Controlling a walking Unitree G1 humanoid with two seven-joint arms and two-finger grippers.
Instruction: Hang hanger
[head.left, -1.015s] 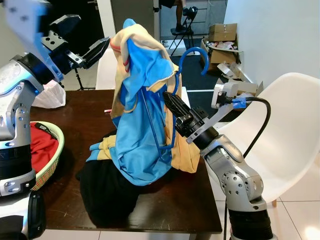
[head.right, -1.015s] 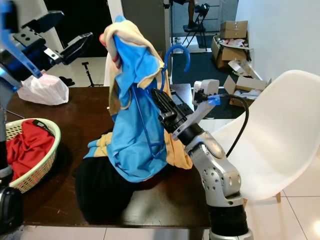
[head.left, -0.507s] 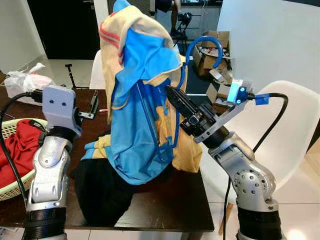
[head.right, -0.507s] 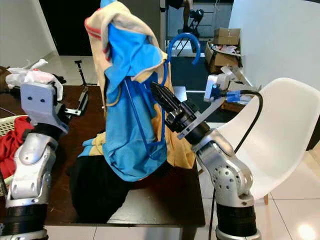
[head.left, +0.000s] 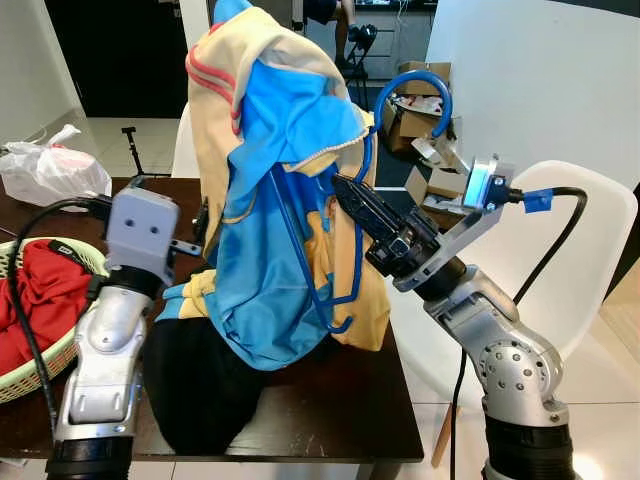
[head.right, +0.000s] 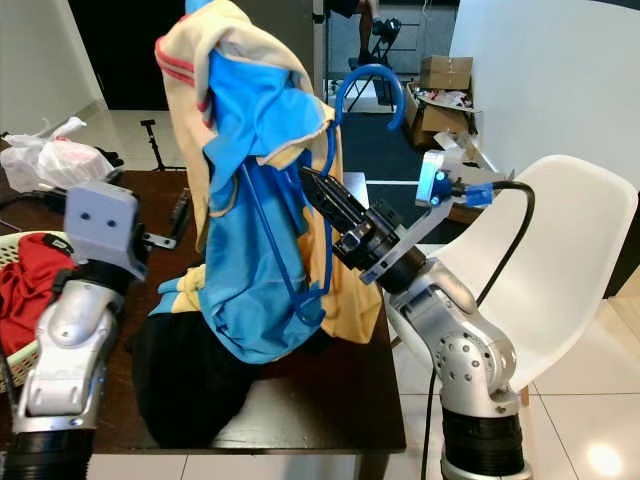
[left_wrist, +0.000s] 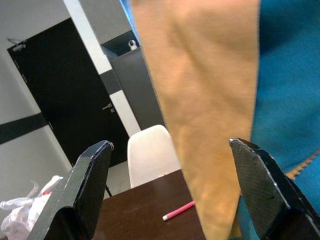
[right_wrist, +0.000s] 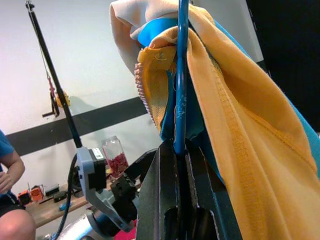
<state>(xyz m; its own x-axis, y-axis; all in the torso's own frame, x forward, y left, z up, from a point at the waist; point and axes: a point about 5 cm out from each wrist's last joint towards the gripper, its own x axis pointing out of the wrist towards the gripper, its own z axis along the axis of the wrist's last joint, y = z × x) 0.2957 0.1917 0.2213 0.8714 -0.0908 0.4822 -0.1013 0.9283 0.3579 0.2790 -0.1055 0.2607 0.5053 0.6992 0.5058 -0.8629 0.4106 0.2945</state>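
A blue plastic hanger (head.left: 352, 250) carries a blue and yellow garment (head.left: 262, 200) that is held up above the dark table (head.left: 330, 400). The hanger's hook (head.left: 412, 88) curls free at the top. My right gripper (head.left: 352, 198) is shut on the hanger's wire just under the hook; the right wrist view shows its fingers (right_wrist: 165, 190) clamped around the blue bar (right_wrist: 181, 80). My left gripper (left_wrist: 175, 200) stands open just left of the garment at table height, with the yellow cloth (left_wrist: 205, 100) hanging in front of its spread fingers (left_wrist: 87, 185).
A black cloth (head.left: 200, 385) lies under the garment. A woven basket (head.left: 40, 355) with red cloth sits at the table's left edge, a white plastic bag (head.left: 50, 170) behind it. A white chair (head.left: 590, 250) stands to the right, another chair (left_wrist: 150, 157) behind the table, and a pink pen (left_wrist: 177, 210) lies on it.
My left arm has come down from high on the left to table height and closed in on the garment's left side. The right gripper keeps its hold on the hanger.
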